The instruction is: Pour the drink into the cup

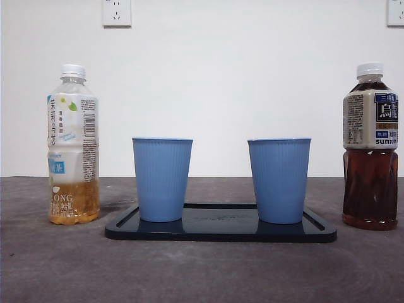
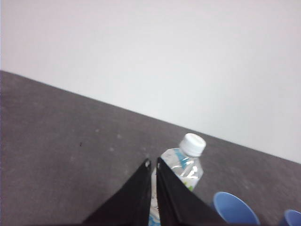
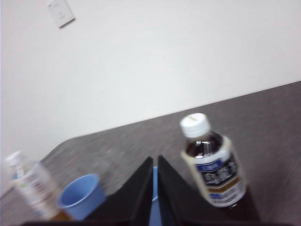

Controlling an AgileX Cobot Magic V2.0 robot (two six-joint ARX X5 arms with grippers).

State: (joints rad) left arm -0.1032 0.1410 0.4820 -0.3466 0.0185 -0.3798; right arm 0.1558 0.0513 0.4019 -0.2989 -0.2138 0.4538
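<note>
Two blue ribbed cups, one on the left (image 1: 162, 180) and one on the right (image 1: 279, 180), stand upright on a dark tray (image 1: 221, 232). A capped bottle with a little pale amber drink (image 1: 74, 145) stands to the tray's left. To the tray's right stands a capped bottle of dark tea (image 1: 370, 148). No arm shows in the front view. My left gripper (image 2: 153, 162) is shut and empty, raised, with the pale bottle (image 2: 186, 162) just beyond its tips. My right gripper (image 3: 155, 159) is also shut and empty, close beside the dark bottle (image 3: 214, 165).
The table is dark grey and meets a white wall at the back. Wall sockets (image 1: 117, 12) (image 1: 396, 11) sit high on the wall. In the right wrist view a blue cup (image 3: 82, 195) and the pale bottle (image 3: 30, 188) lie beyond the jaws.
</note>
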